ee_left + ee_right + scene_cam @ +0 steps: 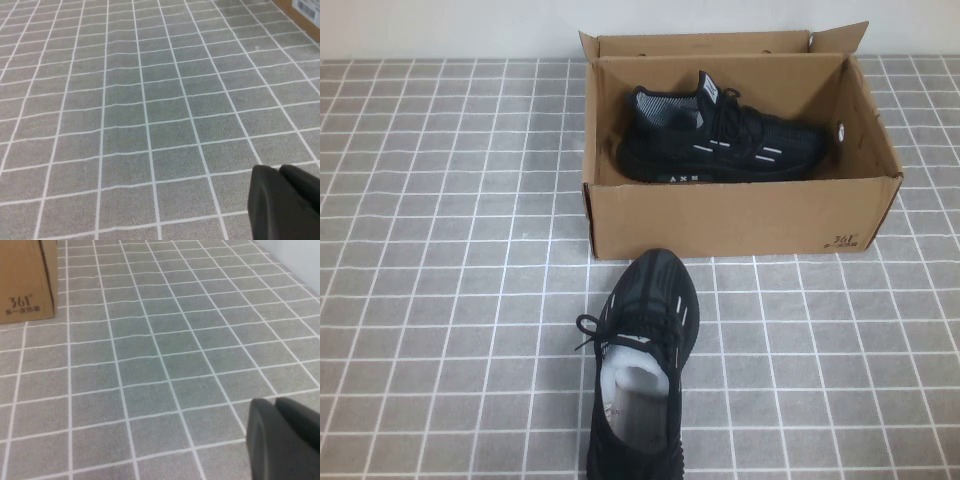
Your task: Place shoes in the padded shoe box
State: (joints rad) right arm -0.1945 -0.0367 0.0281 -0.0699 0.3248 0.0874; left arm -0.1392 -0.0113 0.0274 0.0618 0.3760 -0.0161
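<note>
Two shoes: one was seen inside the box, one outside it on the cloth.
Box (740, 215): it was set at 12 o'clock on the table, flaps upright, with small dark print at its lower front corner toward 3 o'clock.
Shoe in box (720, 140): it was laid on its sole across the box, toe toward 3 o'clock, heel toward 9 o'clock, white dashes facing the camera.
Shoe on cloth (640, 370): it was placed at 6 o'clock, just before the box front, toe toward 12 o'clock close to the cardboard; contact could not be told. White stuffing was seen in its opening.
Cloth (440, 300): a grey cloth with a white grid was spread over the table.
Left gripper (285, 202): only a dark fingertip part was caught, above bare cloth; its claw state could not be told.
Right gripper (282, 437): only a dark part was caught, above bare cloth, the printed box corner well apart; its claw state could not be told.
</note>
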